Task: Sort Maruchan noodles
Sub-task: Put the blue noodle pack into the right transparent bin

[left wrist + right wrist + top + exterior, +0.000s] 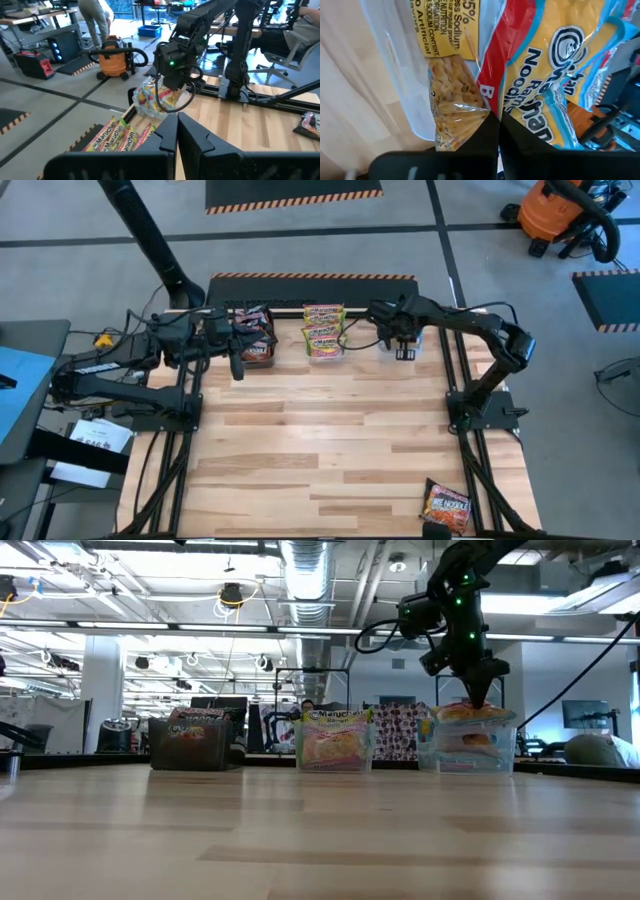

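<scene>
The right hand [499, 131] hangs just over a yellow, red and light-blue noodle packet [545, 75], its dark fingers [485, 137] almost together; beside that packet lies another with dry noodles [452, 92] showing through clear wrap; pale wooden worktop [355, 90] alongside.

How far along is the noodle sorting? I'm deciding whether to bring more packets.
Nearly done: three far-edge tubs hold sorted packets, dark packets in the black tub, green-yellow packets in the middle clear tub, blue-yellow packets in the right clear tub. The right hand is at that right tub, fingers nearly closed. One dark flat plastic packet remains at the near edge. The left hand waits shut.
</scene>
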Controlling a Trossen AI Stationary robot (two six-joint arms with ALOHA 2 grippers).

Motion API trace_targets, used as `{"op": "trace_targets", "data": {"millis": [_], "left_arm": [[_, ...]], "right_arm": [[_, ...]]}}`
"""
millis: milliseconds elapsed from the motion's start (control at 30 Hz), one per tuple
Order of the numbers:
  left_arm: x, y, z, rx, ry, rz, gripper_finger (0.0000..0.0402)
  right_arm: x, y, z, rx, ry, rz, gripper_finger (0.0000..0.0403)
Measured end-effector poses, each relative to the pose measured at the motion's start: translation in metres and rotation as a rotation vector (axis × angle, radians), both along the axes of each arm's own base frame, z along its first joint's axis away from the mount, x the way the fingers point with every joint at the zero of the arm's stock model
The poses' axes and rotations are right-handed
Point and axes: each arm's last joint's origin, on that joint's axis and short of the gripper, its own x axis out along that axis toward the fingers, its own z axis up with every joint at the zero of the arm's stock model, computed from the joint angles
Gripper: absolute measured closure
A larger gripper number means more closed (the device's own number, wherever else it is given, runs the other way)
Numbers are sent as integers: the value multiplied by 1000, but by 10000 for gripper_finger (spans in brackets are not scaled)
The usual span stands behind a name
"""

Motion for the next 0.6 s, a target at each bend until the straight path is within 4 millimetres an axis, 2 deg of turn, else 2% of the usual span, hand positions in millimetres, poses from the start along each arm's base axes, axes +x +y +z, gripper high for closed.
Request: {"op": "trace_targets", "data": {"millis": [167,367,600], "left_arm": [[0,3,0,0,1,16,402],[-1,4,0,0,1,22,401],[-1,4,0,-7,-2,23,401]], "right_arm": [[0,-1,0,23,-28,-7,360],[0,-2,-1,39,-52,-23,317],[-7,0,-1,49,-36,-129,267]]}}
